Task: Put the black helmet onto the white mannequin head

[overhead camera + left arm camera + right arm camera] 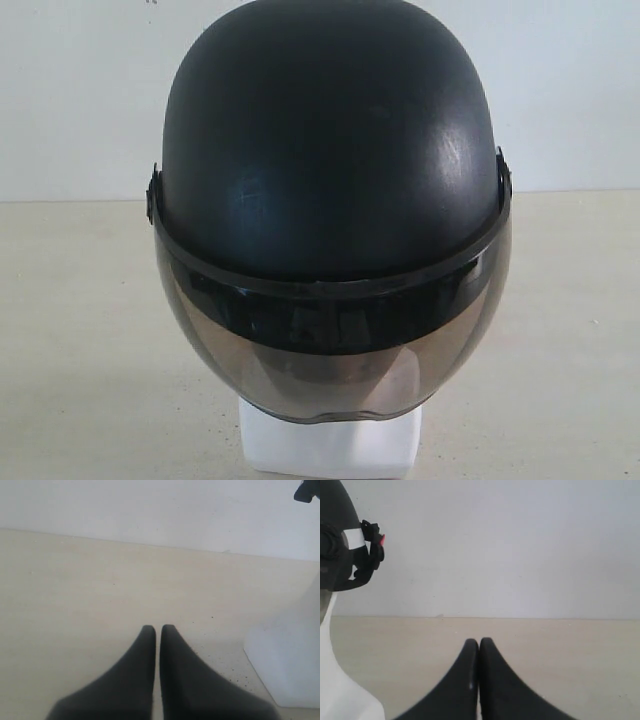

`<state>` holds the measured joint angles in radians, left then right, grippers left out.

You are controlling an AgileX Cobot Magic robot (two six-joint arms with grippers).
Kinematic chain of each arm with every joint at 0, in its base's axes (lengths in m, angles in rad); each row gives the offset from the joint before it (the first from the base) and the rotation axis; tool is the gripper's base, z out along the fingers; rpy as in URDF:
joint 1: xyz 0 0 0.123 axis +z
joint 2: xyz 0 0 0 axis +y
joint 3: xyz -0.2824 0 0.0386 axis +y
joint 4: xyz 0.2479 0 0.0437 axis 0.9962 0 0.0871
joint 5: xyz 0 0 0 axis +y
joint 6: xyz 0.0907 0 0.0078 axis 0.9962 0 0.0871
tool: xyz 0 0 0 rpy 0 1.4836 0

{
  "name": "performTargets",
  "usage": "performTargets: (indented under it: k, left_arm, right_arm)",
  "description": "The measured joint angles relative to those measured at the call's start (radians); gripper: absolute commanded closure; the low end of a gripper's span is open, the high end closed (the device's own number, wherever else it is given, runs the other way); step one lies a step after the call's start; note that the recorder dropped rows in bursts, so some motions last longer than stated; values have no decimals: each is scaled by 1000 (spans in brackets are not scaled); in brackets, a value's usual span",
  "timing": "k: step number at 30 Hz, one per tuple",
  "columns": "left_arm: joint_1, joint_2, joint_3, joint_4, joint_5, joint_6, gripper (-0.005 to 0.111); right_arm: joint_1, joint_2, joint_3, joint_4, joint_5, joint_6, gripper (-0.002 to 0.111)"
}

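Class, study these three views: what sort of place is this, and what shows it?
Probably a robot test bench: plain tabletop, blank white wall, white mannequin head wearing a black helmet, left gripper nearby.

Close frontal exterior on black helmet (330, 140)

Arm tooling, left gripper (158, 628): a pair of matte black fingers (142, 675), each broad at the end nearest the wrist camera and narrowing along a concave outer edge to a slim, rounded tip, with straight, flat inner faces and a smooth finish. Arm tooling, right gripper (479, 642): a matching pair of matte black fingers (497, 685) with the same horn-like taper and rounded tips; one finger has a tiny pale speck close to its inner edge.
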<state>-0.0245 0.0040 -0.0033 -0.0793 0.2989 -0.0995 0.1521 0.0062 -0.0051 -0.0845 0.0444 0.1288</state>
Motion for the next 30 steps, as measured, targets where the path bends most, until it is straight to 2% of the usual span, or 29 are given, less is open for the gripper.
performTargets:
  k: [3,7,10,15,21,30]
  left_arm:
    - [0,0,0,0,0,0,102]
    - [0,0,0,0,0,0,102]
    - [0,0,0,0,0,0,102]
    - [0,0,0,0,0,0,102]
    - [0,0,0,0,0,0,102]
    - [0,0,0,0,0,0,102]
  right_arm:
    - [0,0,0,-9,30,-36,108]
    - [0,0,0,-11,229,-77,108]
    - [0,0,5,-11,298,-80,108]
    - [-11,0,5,-11,316,-83,108]
    - [-82,0,5,-13,318,-83,108]
    - [-91,0,5,-13,319,-83,108]
